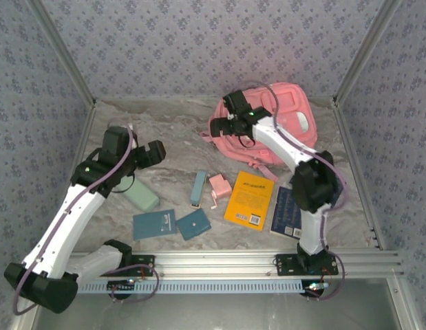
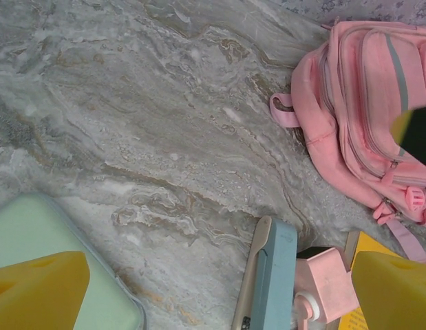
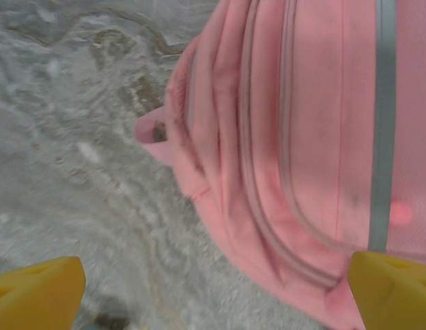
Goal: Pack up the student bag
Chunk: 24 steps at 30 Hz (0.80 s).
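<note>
The student bag [image 1: 285, 117], pink and soft, lies flat on the marble counter [image 1: 171, 127], at its far side, close to the right wall. The right pincer [image 3: 214, 287] hangs just above the bag's left edge, near a small pink loop [image 3: 154, 134]. Its yellow fingers [image 3: 37, 289] stand wide apart and grasp nothing.

The left pincer [image 2: 216, 289] is well to the left of the bag. It is released and empty too, with one finger over a mint green case [image 2: 54, 234].

On the near side of the bag a yellow book [image 1: 249, 200] lies just beside a dark blue book [image 1: 287, 212], which the right arm partly covers. Left of the yellow book are a small pink box [image 1: 219, 185] and a slim light blue case [image 1: 198, 188], very close together. Further from the bag, to the near left, lie two teal notebooks [image 1: 154, 224].
</note>
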{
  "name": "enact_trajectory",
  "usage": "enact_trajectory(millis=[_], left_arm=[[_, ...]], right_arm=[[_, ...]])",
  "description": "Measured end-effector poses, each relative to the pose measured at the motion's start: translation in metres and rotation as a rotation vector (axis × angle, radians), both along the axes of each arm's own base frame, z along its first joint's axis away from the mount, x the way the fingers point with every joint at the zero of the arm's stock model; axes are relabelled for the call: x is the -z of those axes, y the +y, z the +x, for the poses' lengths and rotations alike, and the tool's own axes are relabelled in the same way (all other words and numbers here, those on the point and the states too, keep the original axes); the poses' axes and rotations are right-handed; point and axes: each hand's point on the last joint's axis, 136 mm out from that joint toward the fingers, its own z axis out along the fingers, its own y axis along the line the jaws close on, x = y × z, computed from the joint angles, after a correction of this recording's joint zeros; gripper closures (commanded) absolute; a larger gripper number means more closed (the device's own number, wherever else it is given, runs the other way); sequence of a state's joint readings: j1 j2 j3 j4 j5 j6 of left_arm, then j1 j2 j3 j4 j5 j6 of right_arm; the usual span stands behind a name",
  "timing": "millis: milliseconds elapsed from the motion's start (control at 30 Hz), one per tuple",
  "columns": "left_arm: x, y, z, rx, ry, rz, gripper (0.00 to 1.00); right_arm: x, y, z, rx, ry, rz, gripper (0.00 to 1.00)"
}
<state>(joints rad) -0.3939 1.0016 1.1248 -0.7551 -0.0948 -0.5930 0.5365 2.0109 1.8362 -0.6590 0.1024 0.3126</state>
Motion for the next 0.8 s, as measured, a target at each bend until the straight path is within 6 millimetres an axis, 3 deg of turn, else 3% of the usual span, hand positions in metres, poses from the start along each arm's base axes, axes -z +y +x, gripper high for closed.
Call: enact_trajectory(millis=[267,533,667,800], left_arm=[[0.003,-0.003,-0.003,0.007,-0.006,0.011,0.02],[0.002,-0.016,-0.009,0.048,-0.019,0.035,0.02],[0.002,-0.019,-0.010,0.059,-0.021,0.039,0.02],[0.002,-0.020,-0.010,0.059,-0.023,0.044,0.03]], right_arm=[[0.020,-0.011,0.058,0.066,-0.053,-0.224,0.01],[0.034,-0.055,0.080,0.113,0.020,-0.156,0.11],[0.042,-0.074,0.089,0.121,0.079,-0.036,0.30],[0.051,-0.076,0.101,0.107,0.113,0.062,0.51]])
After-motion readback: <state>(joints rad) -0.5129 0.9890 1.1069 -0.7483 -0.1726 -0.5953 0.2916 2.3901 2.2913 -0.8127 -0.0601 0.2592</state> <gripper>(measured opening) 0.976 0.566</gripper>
